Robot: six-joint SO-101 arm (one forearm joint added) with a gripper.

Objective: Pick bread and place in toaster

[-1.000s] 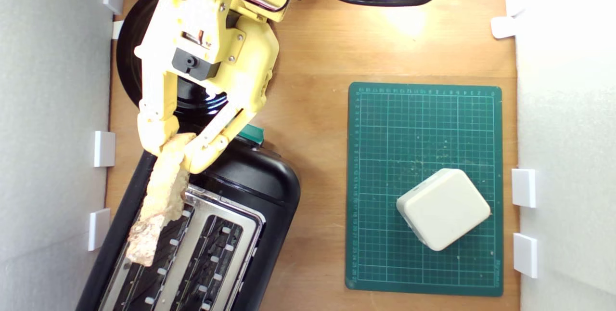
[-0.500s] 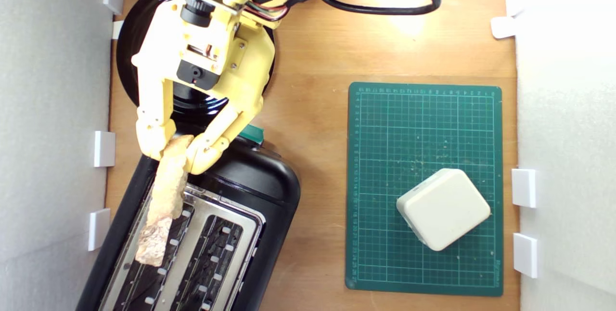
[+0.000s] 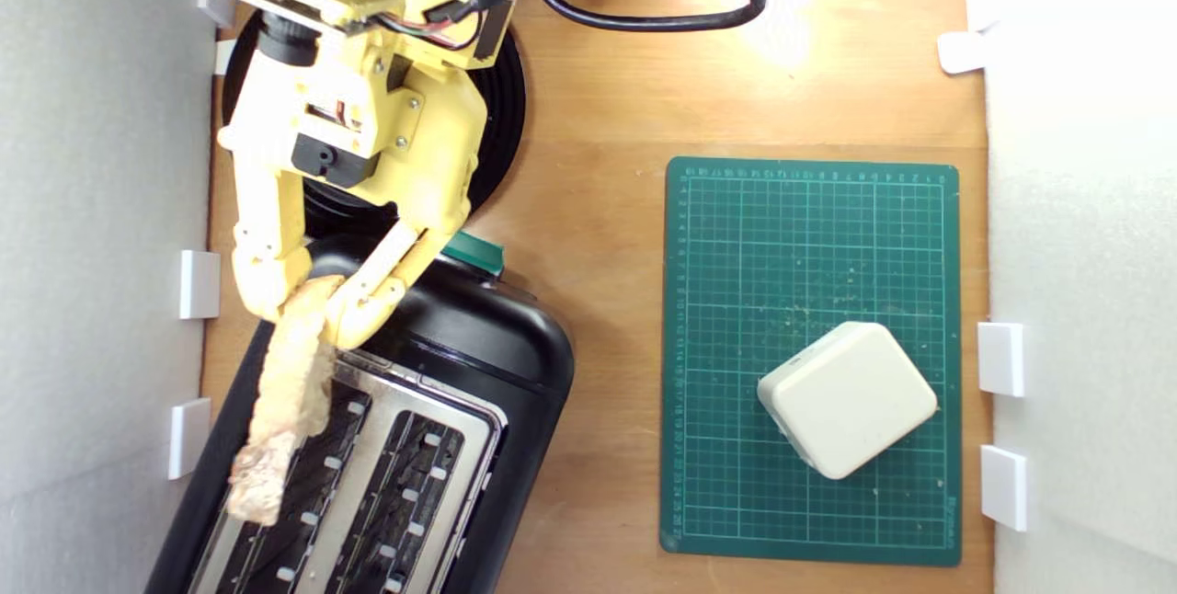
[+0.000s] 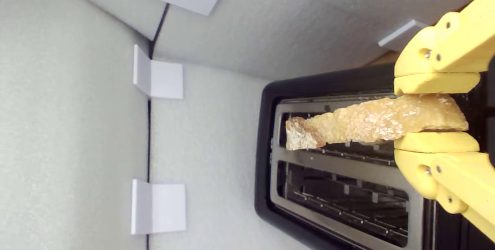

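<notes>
So the yellow gripper [image 3: 308, 304] is pinching one end of the bread slice [image 3: 280, 410] edge-on, and the slice hangs over the toaster [image 3: 478, 364] along the slot nearest the exterior view's left, which the wrist view backs up with the bread [image 4: 367, 124] lined up over that slot but not down in it yet. To do this bit well I'd square the slice to the slot's long axis first, since its far end looks like it drifts toward the silver top plate [image 4: 344, 166] edge. Then lower slowly and only let go once the bottom edge is clearly inside, or it'll likely catch on the rim and tip out.
</notes>
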